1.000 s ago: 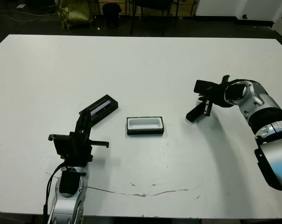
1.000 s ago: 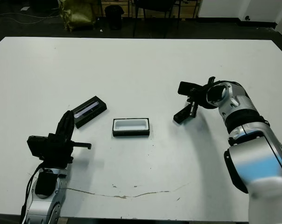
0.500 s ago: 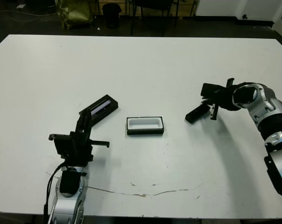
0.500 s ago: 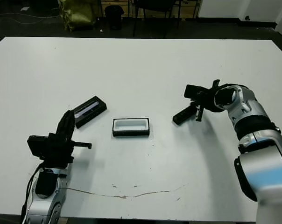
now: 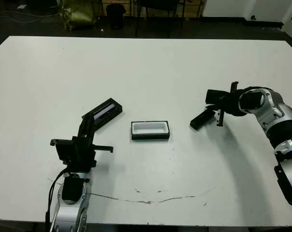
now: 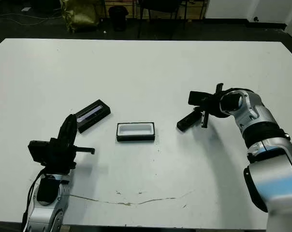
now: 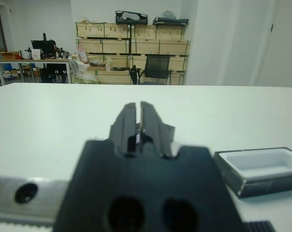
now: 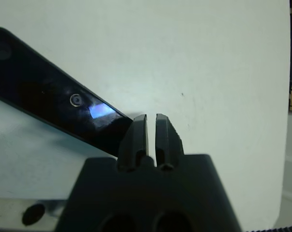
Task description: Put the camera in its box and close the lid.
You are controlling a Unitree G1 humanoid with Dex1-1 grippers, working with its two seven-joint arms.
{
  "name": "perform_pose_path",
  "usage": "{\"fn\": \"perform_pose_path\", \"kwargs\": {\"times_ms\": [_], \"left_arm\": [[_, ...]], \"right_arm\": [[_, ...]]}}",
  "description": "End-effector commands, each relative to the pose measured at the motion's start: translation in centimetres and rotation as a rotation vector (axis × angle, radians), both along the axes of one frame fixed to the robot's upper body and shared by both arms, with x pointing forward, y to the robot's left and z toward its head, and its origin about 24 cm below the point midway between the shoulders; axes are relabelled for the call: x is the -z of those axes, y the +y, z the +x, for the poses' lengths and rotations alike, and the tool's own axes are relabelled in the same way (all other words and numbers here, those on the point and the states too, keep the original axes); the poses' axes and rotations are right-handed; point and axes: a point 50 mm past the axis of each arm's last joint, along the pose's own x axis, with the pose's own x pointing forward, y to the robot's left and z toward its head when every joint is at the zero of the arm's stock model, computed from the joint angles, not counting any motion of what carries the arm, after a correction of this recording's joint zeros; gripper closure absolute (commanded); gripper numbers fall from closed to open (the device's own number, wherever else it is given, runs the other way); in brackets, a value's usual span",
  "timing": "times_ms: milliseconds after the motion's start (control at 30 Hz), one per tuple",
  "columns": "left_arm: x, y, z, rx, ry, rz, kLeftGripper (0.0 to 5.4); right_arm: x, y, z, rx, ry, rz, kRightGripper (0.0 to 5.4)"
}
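The camera (image 5: 202, 119), a slim black oblong, lay flat on the white tabletop (image 5: 151, 67), to the right of the box (image 5: 150, 130) and well apart from it. Its long axis ran on a diagonal, the lower end pointing toward the box and the upper end toward my right claw (image 5: 218, 110). That claw sat just beside the camera's upper end, fingers (image 8: 156, 135) pressed together with only a hairline gap, gripping nothing. In my right wrist view the camera's glossy face lay to the left of the fingertips. My right arm was clearly the nearer one. My left claw (image 5: 86, 126) rested near the tabletop's front left, its 2 fingers also pressed together and empty, with the lid (image 5: 105, 111) lying just beyond its tips. The box stood open, its white lining bare. I judged the pickup not yet begun; the claw would need to spread across the camera's narrow width.
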Motion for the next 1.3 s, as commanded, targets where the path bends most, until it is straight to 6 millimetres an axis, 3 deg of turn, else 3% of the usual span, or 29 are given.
{"fn": "perform_pose_path", "kwargs": {"times_ms": [33,467,1300], "left_arm": [[0.7,0.2,-0.3,-0.008,0.032,0.002,5.39],[0.7,0.2,-0.3,-0.011,0.034,0.0,5.39],[0.7,0.4,-0.3,-0.028,0.027,0.004,5.39]], "right_arm": [[1.4,-0.9,-1.0,0.017,0.081,0.009,5.4],[1.3,-1.7,-2.7,-0.034,0.115,0.049,5.4],[-0.8,-2.0,-5.3,-0.064,0.242,0.049,5.4]]}}
